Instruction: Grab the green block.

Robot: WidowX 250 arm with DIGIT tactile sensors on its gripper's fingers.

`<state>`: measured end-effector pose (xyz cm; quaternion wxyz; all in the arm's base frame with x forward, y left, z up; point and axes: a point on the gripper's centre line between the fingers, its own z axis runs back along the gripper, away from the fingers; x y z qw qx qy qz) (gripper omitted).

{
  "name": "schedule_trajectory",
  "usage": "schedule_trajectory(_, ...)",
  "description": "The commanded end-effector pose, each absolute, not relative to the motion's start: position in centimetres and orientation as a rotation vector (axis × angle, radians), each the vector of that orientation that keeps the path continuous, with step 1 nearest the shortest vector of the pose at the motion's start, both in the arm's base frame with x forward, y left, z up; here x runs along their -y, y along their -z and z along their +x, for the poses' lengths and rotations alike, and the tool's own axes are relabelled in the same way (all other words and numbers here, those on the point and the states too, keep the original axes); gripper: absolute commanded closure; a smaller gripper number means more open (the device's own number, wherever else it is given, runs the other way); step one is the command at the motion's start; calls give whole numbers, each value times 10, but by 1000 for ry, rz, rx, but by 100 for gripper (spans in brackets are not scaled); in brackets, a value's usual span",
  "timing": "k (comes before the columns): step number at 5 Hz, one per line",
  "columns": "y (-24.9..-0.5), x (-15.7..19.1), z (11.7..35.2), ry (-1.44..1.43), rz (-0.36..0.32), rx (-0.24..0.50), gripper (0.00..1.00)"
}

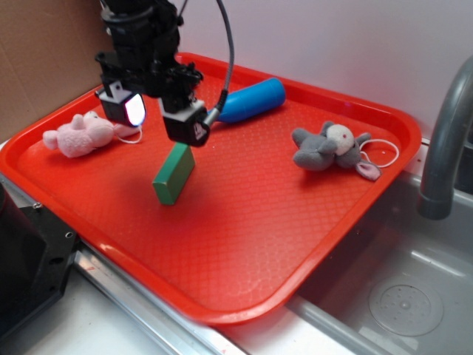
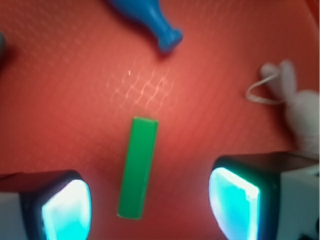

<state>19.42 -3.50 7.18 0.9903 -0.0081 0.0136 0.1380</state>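
1. Scene: red tray (image 1: 244, 244) on a counter beside a sink. On the tray: the green block (image 1: 174, 174), a pink plush toy (image 1: 80, 134) near the left rim, a blue bottle-shaped toy (image 1: 251, 100) toward the back, and a grey plush mouse (image 1: 329, 147) to the right, well apart from the block.

2. Task object: the green block lies flat on the tray's left-centre, clear of every other item. In the wrist view the block (image 2: 138, 167) runs lengthwise up the frame, slightly tilted, with bare tray on both long sides.

3. Gripper (image 1: 164, 117): fingers spread wide, nothing between them. It hangs above the block's far end, not touching it. In the wrist view the two pads (image 2: 66, 210) glow at the bottom corners, and the block sits between them (nearer the left pad than the right).

4. Step in hand, as I judge it: the approach. The hand is aligned over the block and the grasp is not yet made.

5. Next move calls for:
   - a straight descent until the fingertips flank the block's long sides;
   - a small sideways correction so the block is centred in the gap;
   - closing across the narrow width, not the length.

6. Watch: the block is low and flat, so the tips must reach close to the tray surface (risk of scraping the textured tray or closing above the block).
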Motion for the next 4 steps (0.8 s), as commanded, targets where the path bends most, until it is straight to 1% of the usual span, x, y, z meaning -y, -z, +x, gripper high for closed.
schedule_trajectory(1, -46, 12, 206, -266, -12, -24, 0)
schedule_trajectory(2, -29, 10, 204, -248, 0, -65, 0)
schedule_trajectory(3, -24, 14, 204, -242, -7, -86, 0)
schedule_trajectory(4, -15, 11, 204, -234, 6, -121, 13)
